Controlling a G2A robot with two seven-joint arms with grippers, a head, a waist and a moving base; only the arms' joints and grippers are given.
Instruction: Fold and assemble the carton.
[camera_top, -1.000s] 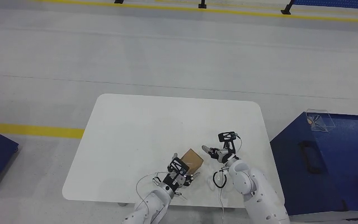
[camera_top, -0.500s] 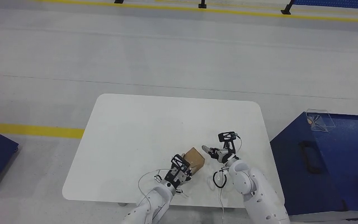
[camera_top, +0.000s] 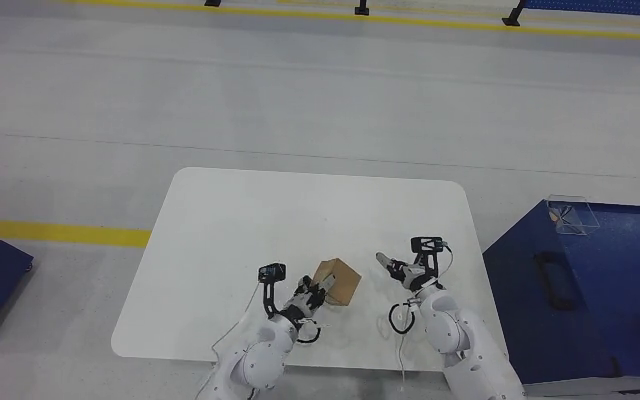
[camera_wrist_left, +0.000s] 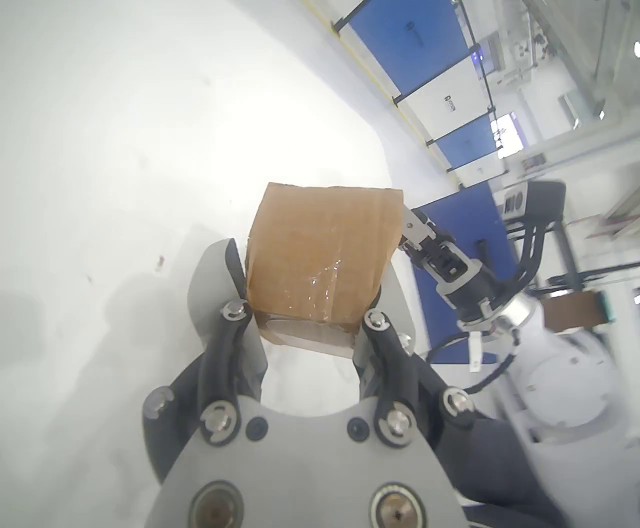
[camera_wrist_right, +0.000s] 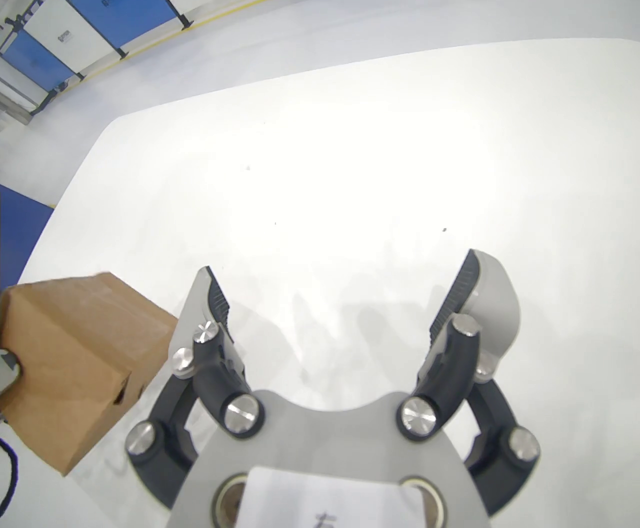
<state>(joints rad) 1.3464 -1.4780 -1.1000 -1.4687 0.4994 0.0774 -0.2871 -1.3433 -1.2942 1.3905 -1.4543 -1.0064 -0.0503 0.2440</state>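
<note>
Carton (camera_top: 338, 281) over table (camera_top: 300, 210) is pinched by left gripper (camera_top: 313, 293), spread right gripper (camera_wrist_right: 340, 280) beside.

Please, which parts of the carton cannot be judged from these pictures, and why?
- Left wrist view: the carton hides its own far end and underside, so the flaps there cannot be judged.
- Right wrist view: the picture's edge cuts off much of the carton.
- Top view: the carton is too small to show seams or where the left gripper touches it.
</note>
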